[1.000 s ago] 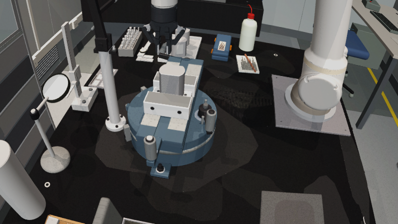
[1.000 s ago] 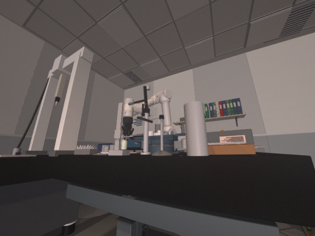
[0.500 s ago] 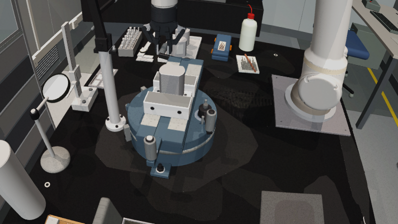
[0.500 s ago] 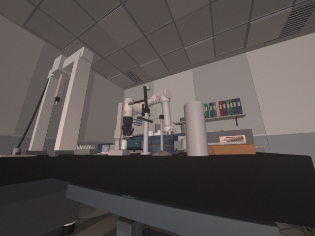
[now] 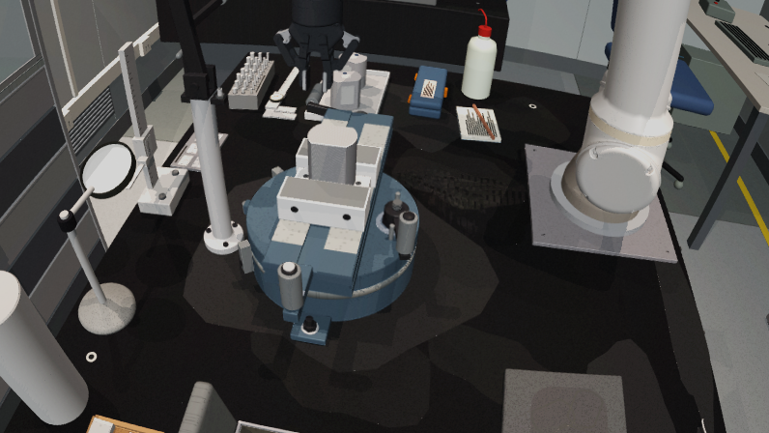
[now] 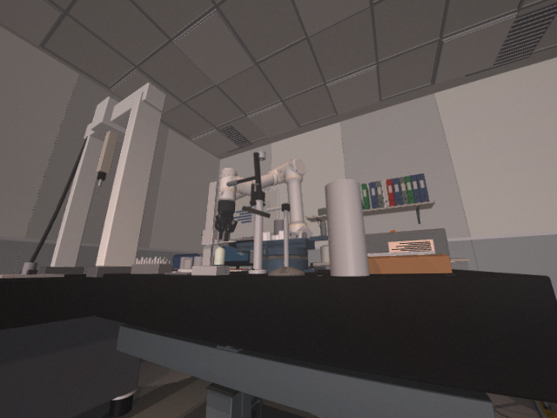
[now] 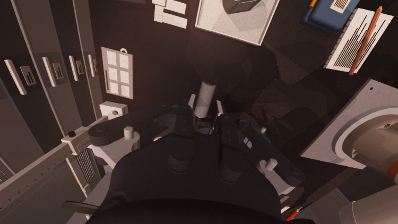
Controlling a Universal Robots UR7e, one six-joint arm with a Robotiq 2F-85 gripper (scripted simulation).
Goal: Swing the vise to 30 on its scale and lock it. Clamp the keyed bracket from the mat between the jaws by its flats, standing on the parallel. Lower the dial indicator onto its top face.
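The vise's crank handle [image 7: 204, 98], a pale cylinder at the far end of the blue vise [image 5: 329, 231], stands between the fingers of my gripper [image 7: 205, 107], which is open and holds nothing. My gripper [image 5: 313, 80] hangs above that far end. A grey keyed bracket [image 5: 332, 152] stands upright between the vise jaws. Two more grey brackets [image 5: 345, 86] stand on the pale mat [image 5: 359, 91] behind the vise. The dial indicator's post [image 5: 211, 161] rises left of the vise, its black arm high above.
A blue case [image 5: 428, 91] and a white squeeze bottle [image 5: 478, 62] stand right of the mat. A pin rack [image 5: 251, 80] and a height gauge [image 5: 145, 140] stand on the left. A magnifier on a stand [image 5: 102, 231] is near the left edge. My arm's base [image 5: 613, 177] fills the right.
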